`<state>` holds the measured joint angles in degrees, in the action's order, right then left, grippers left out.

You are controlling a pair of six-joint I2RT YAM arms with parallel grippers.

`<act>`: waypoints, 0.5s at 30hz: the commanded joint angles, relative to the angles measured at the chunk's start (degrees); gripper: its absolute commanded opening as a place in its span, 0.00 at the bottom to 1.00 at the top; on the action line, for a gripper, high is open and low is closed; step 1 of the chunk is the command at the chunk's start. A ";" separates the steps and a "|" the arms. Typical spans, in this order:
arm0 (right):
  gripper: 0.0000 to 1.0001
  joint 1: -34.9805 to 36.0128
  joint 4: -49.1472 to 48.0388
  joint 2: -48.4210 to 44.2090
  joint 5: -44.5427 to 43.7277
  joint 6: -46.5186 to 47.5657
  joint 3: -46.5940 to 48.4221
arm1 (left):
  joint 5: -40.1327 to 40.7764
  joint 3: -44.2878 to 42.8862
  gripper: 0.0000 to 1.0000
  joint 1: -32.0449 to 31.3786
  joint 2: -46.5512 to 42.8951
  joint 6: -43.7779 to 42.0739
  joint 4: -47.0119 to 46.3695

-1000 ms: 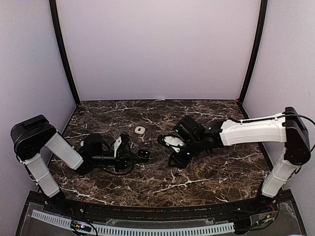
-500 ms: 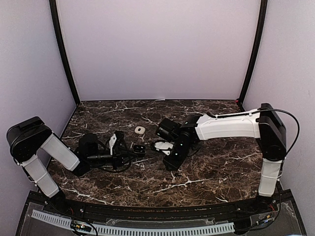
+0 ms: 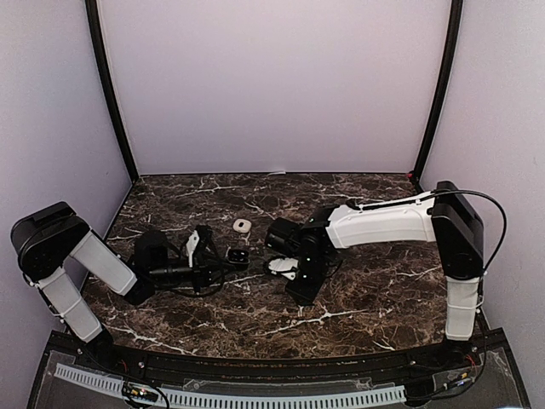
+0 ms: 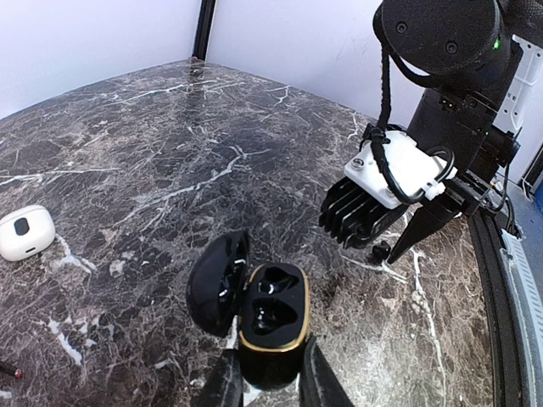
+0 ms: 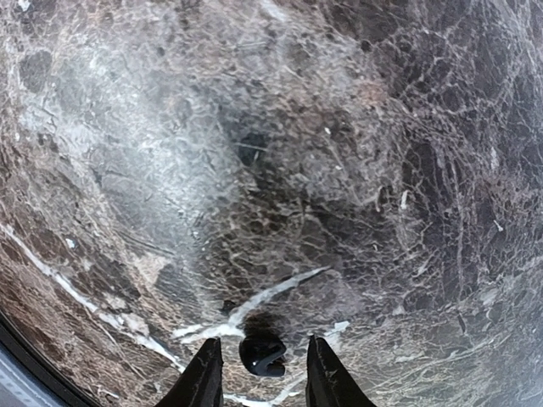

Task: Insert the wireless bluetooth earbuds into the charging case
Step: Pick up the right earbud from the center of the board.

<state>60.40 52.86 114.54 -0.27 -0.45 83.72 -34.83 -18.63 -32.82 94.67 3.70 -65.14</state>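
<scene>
Dark marble table (image 3: 366, 298), lilac walls (image 3: 272, 85). Versus a second ago: right arm (image 3: 375, 223) has come down, so its jaws are now close to the table. Left jaws have nudged a bit farther from the bases, taking the charging case (image 4: 271, 326) along. White pod (image 3: 243, 225) hasn't moved and sits just beyond the left jaws.

Left jaws are clenched on the base of the black, gold-rimmed case, lid (image 4: 218, 288) flipped open to the side, opening facing up. Right jaws are partway apart with a small black earbud (image 5: 263, 356) between the fingertips (image 5: 204, 373). A thin strip of table shows either side of it; it's not pinched yet, just lying there.

Hard to read: case wells are black on black, contents unclear. Earbud can't be made out in the top view, lost under the right wrist. Left jaws are cut off at the frame bottom in the left wrist view.
</scene>
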 commanded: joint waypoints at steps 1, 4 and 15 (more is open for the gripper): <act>0.32 0.75 0.58 0.96 -0.11 1.23 1.17 | -0.39 0.35 0.00 0.21 -1.40 0.25 -1.92; 0.31 0.86 0.68 1.42 0.14 1.54 1.27 | -0.50 0.33 0.00 0.19 -1.44 0.16 -1.79; 0.28 1.21 1.81 2.96 -0.76 1.68 0.68 | -0.39 0.44 0.00 0.21 -1.89 -0.01 -1.48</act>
<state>60.95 53.63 116.60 -0.27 1.04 83.77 -34.85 -18.63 -32.82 94.67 3.68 -65.14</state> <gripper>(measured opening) 0.285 0.208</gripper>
